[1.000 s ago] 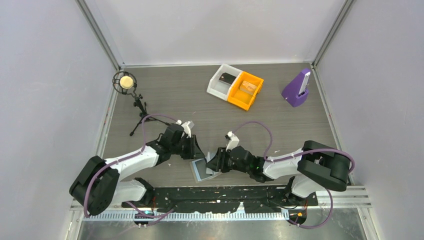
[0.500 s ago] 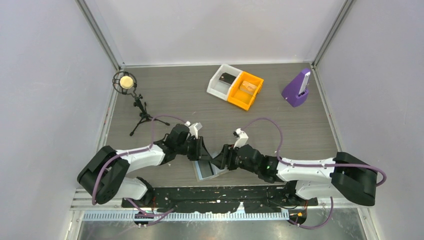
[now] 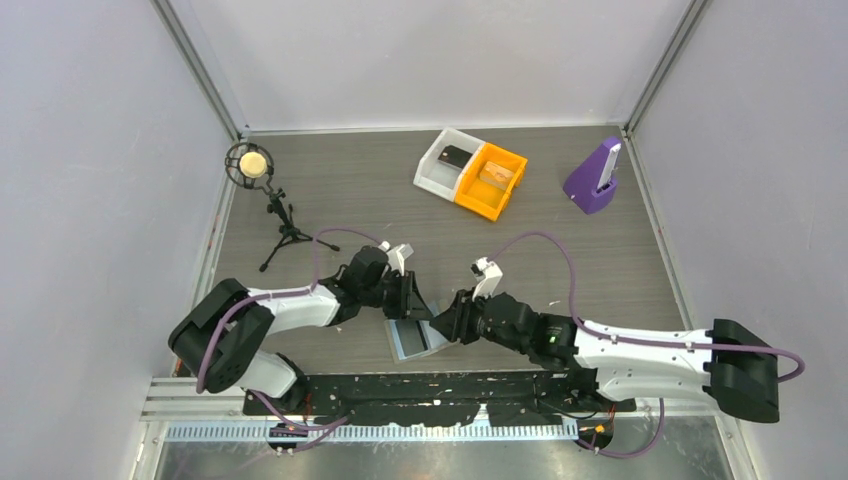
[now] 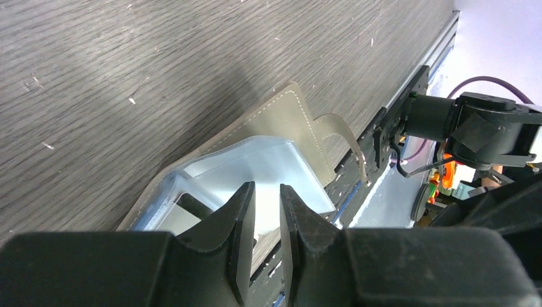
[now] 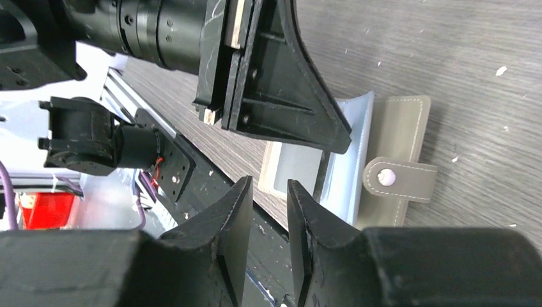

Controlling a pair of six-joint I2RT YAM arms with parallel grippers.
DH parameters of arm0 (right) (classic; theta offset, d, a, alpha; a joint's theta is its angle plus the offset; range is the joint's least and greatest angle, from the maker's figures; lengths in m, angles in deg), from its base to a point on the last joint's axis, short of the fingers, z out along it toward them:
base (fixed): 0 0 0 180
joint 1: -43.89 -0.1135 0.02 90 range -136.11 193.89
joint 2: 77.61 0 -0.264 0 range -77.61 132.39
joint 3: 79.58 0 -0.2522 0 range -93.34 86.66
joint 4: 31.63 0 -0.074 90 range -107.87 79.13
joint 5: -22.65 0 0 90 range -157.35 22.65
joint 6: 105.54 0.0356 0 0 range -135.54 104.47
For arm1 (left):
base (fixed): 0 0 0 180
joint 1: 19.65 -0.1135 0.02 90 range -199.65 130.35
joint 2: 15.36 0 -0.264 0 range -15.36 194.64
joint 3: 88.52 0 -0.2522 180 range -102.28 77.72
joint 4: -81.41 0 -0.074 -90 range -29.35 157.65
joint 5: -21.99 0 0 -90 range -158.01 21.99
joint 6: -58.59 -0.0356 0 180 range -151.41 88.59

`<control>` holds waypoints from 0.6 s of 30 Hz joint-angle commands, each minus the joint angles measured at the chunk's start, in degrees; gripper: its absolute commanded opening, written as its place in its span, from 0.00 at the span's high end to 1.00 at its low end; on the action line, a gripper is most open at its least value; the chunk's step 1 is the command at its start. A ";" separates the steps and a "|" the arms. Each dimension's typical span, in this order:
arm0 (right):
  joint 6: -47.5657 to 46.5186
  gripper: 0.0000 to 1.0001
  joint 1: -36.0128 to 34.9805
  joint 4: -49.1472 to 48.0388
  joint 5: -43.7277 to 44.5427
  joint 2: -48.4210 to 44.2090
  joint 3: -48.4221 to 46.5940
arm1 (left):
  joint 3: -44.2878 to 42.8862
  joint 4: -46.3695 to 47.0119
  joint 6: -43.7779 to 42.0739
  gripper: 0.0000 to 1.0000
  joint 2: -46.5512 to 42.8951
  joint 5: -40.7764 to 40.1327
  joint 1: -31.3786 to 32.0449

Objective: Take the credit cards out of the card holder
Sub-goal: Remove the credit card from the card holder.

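Over the last second the right arm had stretched out and its elbow swung away to the right, while the right hand [image 5: 268, 185] stayed close to the card holder [image 5: 399, 121]. The left arm had also crept in towards it.

The holder lay opened on the surface [image 3: 350, 190], just beyond the right hand's fingertips and directly under the left hand [image 4: 266, 188]. Its tab [image 5: 399, 180] pointed towards the right hand's side.

The right hand's fingers stood a slim gap apart with nothing seen between them. The left hand's fingers were almost together at the raised edge of a light blue inner panel [image 4: 268, 160]; whether they pinched it could not be told.

The holder looked thin, light and floppy, likely to slide or fold unless pinned. Any card would probably be stiff and slick, best nipped by an exposed edge, though none showed plainly.
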 commanded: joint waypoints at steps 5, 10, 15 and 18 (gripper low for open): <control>-1.23 0.68 -2.43 -4.42 1.00 8.77 -3.25 | -1.86 -0.51 -0.24 0.77 -1.28 -2.71 0.03; -1.33 0.68 -2.41 -7.69 3.13 13.64 -2.01 | -2.58 -5.69 -1.26 0.74 -6.48 -5.68 -0.16; 0.49 0.69 -2.25 -7.51 4.70 17.80 -1.00 | -3.28 -18.07 -3.29 0.73 -14.00 -14.41 -1.73; 1.55 0.69 -1.67 -7.18 6.25 17.09 1.14 | -2.97 -24.87 -4.61 0.72 -19.06 -17.93 -2.07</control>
